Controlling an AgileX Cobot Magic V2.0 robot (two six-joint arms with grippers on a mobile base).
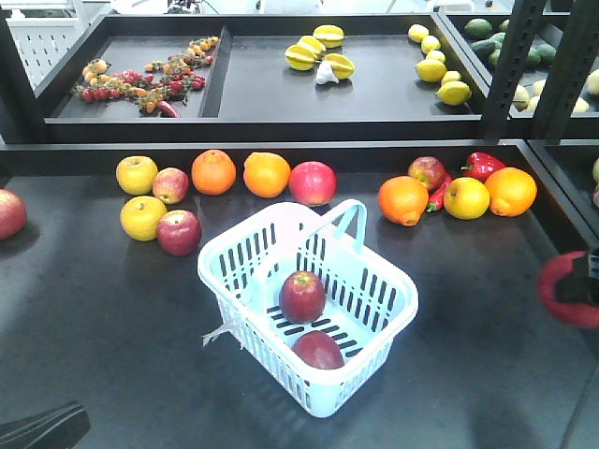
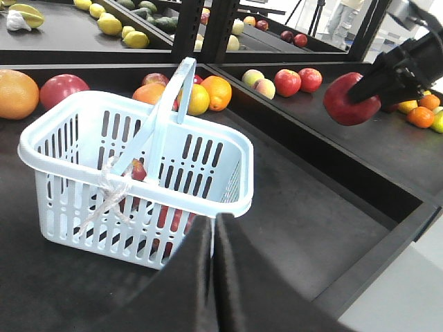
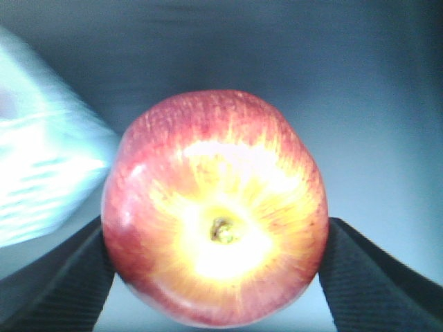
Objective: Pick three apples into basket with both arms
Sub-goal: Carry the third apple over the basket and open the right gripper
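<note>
The pale blue basket [image 1: 379, 281] stands mid-table with two dark red apples inside, one [image 1: 302, 296] behind the other [image 1: 318, 350]. My right gripper [image 1: 573, 285] is shut on a third red apple [image 1: 560, 292] at the table's right edge, held above the surface and apart from the basket. In the right wrist view this apple [image 3: 216, 242] has a yellow blush and fills the gap between both fingers. The left wrist view shows it too [image 2: 344, 100]. My left gripper [image 2: 213, 227] is shut and empty, at the table's near left, well away from the basket.
Loose fruit lies behind the basket: yellow apples [image 1: 138, 174], oranges [image 1: 213, 172], other red apples [image 1: 312, 182], a red pepper [image 1: 482, 166]. A raised shelf [image 1: 271, 94] above holds starfruit, lemons and small produce. A black upright post [image 1: 510, 56] stands at the right.
</note>
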